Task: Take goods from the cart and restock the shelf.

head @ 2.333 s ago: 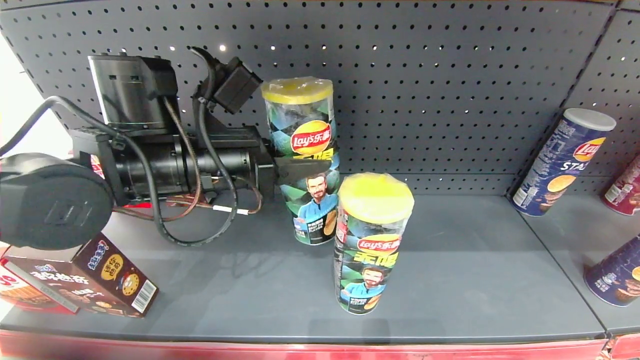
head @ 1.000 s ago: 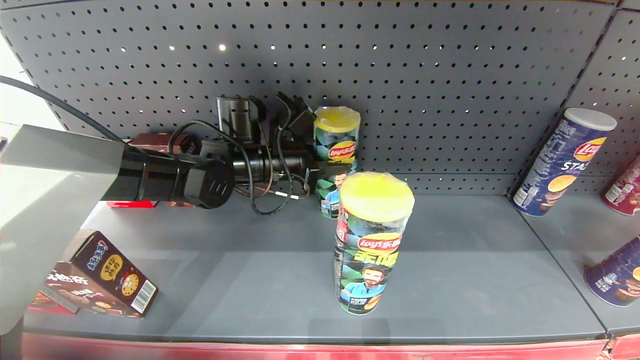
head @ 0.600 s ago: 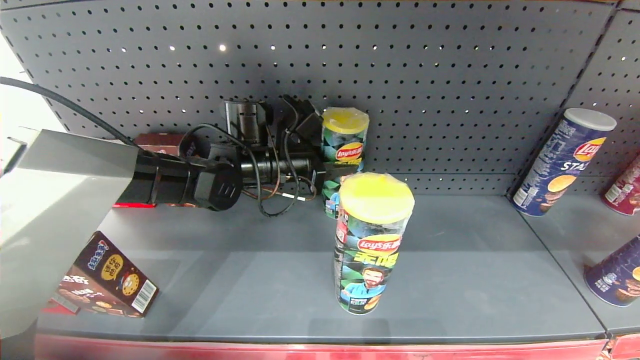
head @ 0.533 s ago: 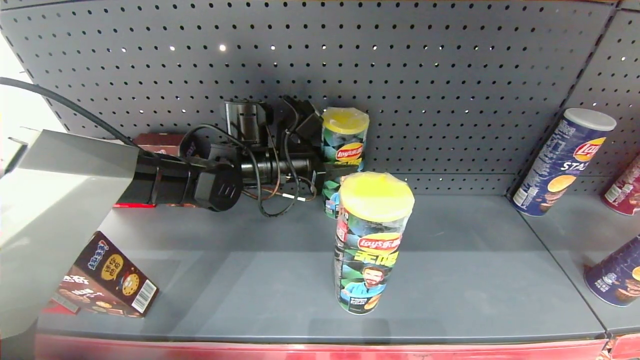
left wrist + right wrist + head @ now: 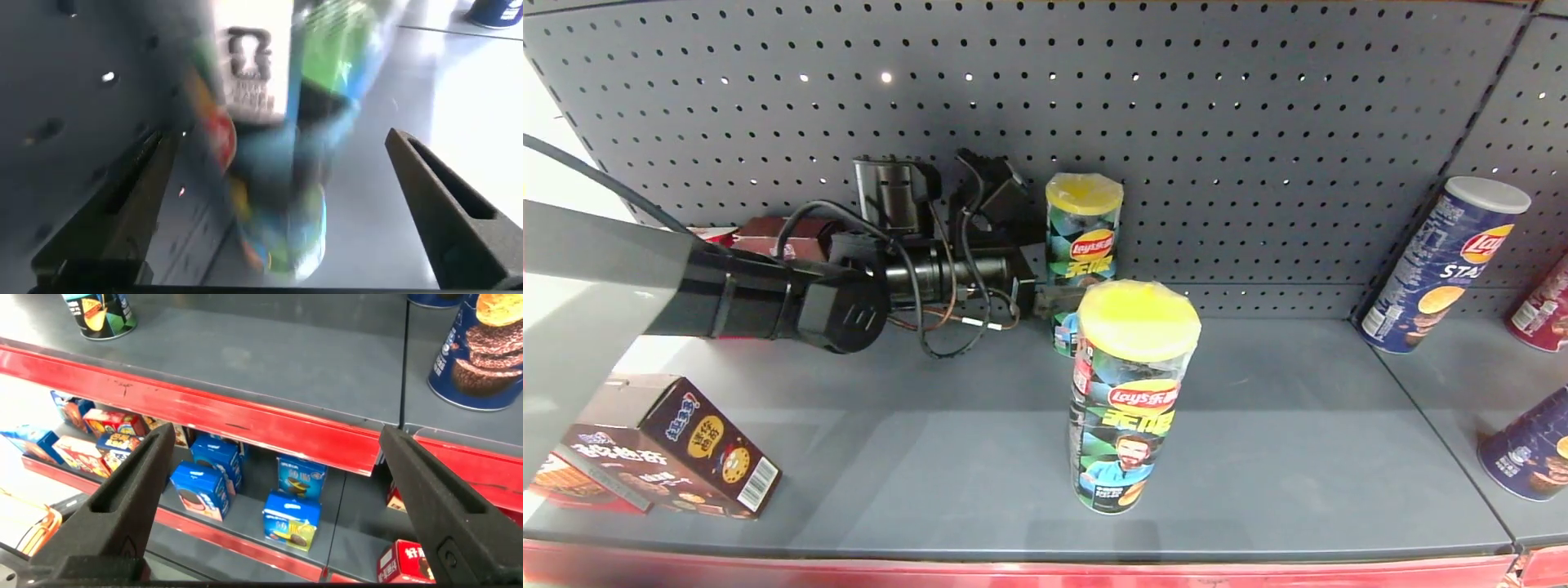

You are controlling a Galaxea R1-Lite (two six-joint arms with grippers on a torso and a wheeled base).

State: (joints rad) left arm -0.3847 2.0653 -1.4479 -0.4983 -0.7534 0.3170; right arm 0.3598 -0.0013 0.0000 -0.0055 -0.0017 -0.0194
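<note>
Two yellow-lidded chip cans stand upright on the grey shelf. One can is near the front; the other is at the back by the pegboard. My left gripper sits at the back can's lower left side, open. In the left wrist view its fingers are spread wide around that can without gripping it. My right gripper is open and holds nothing, hanging in front of the shelf's red front edge.
Brown snack boxes lie at the front left and a red box sits behind my left arm. Blue cans and a maroon can occupy the right bay. Small boxes fill the lower shelf.
My left arm carried the can to the back of the shelf and set it down. Its fingers have since opened and the arm has drawn slightly left; the can stays upright.
</note>
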